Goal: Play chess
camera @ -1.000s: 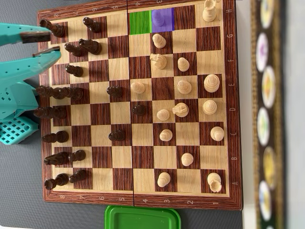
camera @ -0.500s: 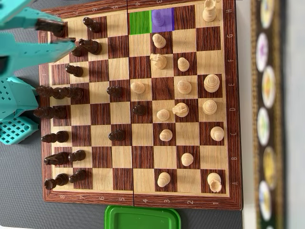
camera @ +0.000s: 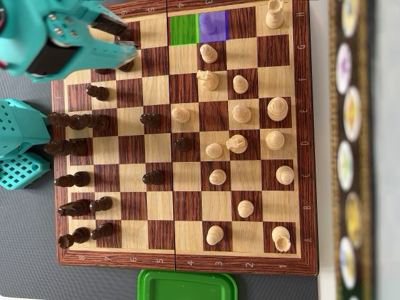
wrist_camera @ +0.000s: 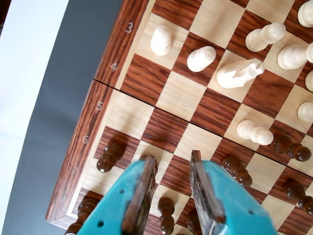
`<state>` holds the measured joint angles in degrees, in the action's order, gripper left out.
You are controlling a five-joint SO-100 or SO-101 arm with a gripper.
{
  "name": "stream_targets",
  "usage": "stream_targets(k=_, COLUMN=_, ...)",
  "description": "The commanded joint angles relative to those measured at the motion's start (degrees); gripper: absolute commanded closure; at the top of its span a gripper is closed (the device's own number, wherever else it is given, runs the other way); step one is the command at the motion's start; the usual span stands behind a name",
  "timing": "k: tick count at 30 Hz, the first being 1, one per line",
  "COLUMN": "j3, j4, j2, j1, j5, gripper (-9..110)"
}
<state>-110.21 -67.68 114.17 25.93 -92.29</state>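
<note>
The wooden chessboard fills the overhead view, with dark pieces on its left and white pieces on its right. My teal gripper hovers over the board's top left corner there. In the wrist view the gripper is open and empty, its wood-faced fingers spread over the dark side near rows 6 and 7. A dark pawn stands on the board below the gap, untouched. Another dark pawn stands left of the jaws. A white knight and white pawns stand farther ahead.
One green square and one purple square are highlighted at the board's top edge. A green container lies below the board. The arm's teal base stands left of it. A patterned strip runs down the right.
</note>
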Motion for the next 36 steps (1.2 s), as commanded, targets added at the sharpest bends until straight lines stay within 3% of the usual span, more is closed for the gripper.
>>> stream_targets(k=1, j3=6.1, j4=0.1, j2=-4.0, j1=0.0, j5=-0.4, gripper=89)
stream_targets(k=12, j3=19.7, j4=-0.6, j2=-20.9, j1=0.3, j5=0.3, gripper=89)
stream_targets(k=25, j3=27.6, j4=-0.9, j2=-29.4, j1=2.9, j5=0.4, gripper=89)
stream_targets(k=36, j3=38.1, j4=-10.2, j2=-36.4, j1=2.5, j5=0.4, gripper=89)
